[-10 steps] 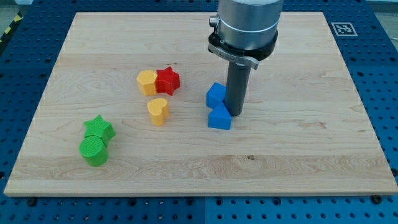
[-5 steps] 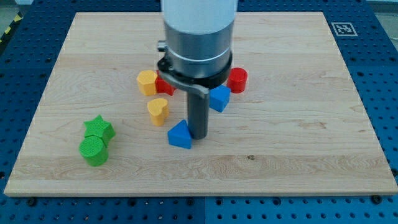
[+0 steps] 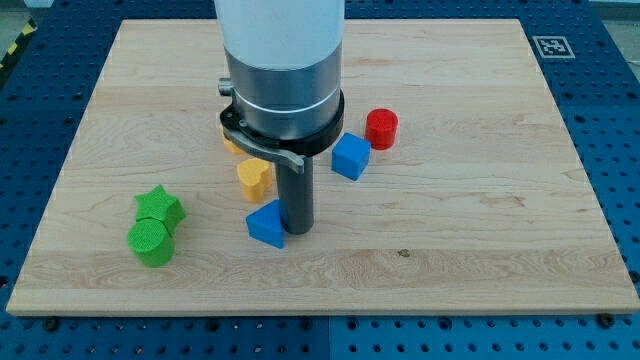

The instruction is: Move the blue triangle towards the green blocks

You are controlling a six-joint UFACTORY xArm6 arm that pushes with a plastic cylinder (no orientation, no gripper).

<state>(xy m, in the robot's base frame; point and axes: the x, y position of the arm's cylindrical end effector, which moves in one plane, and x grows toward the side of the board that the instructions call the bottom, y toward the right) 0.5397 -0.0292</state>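
Just right of the blue triangle [image 3: 265, 224], my tip [image 3: 295, 232] is pressed against it; nothing is gripped, only touched. The triangle is found nearer the tabletop's bottom edge, well apart from the green star [image 3: 160, 205] and green cylinder [image 3: 150, 241] toward the bottom-left corner.

No readable txt, nos. or brands. Only sign was a b/w square marker [image 3: 550, 46], on the blue surface just outside the board's [image 3: 480, 230] top-right corner; pattern not decodable.
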